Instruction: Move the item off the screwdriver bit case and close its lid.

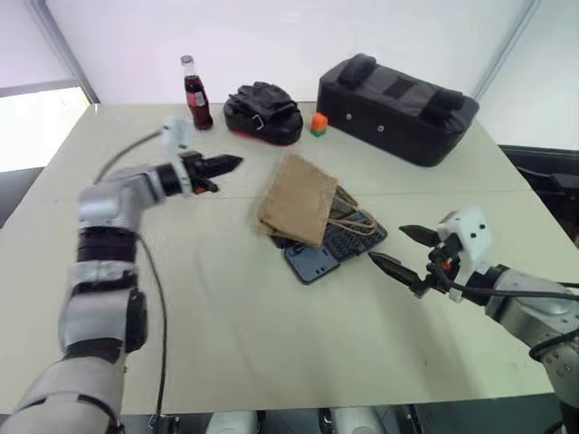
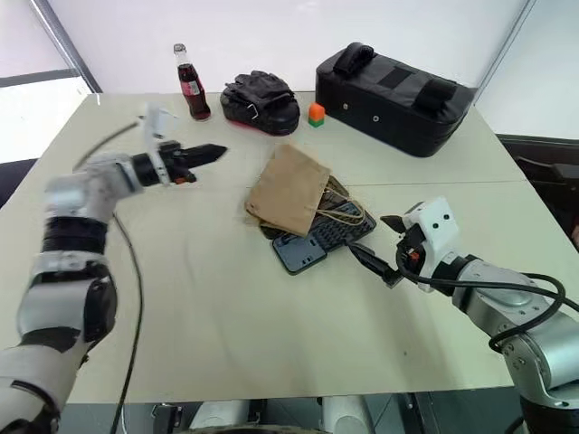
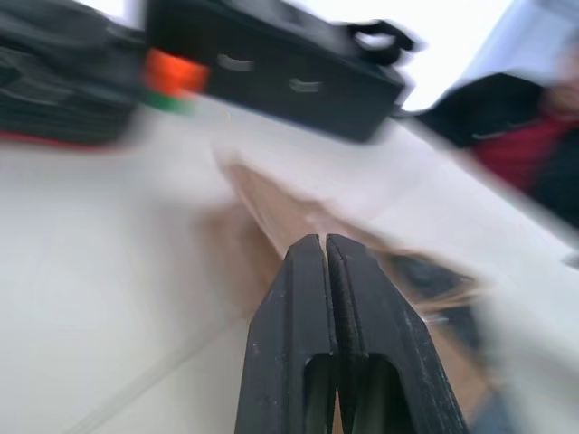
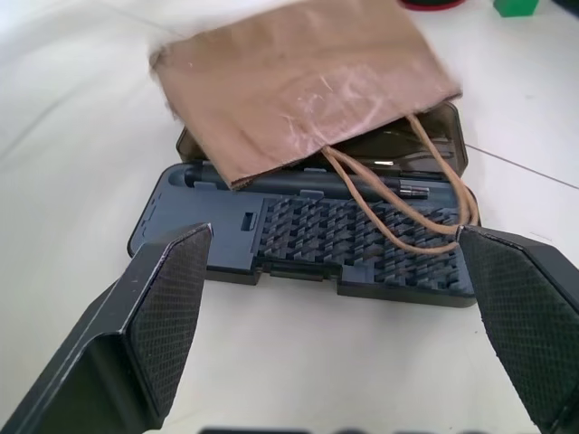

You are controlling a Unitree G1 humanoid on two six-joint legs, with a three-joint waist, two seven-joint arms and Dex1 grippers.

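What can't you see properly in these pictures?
- Lid: mostly covered by the paper bag, right wrist view.
- Case, far part: under the paper bag, head views.
- Bottle label: too small to read.
- Left wrist view: things beyond the left tool are blurred.

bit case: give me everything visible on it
The bit case is dark grey plastic, lying open and flat on the table. Its tray holds a grid of bit slots with a driver lying along the back; the smoky translucent lid is folded back. A brown paper bag lies over the lid and tray's rear, its cord handles looping across the slots.
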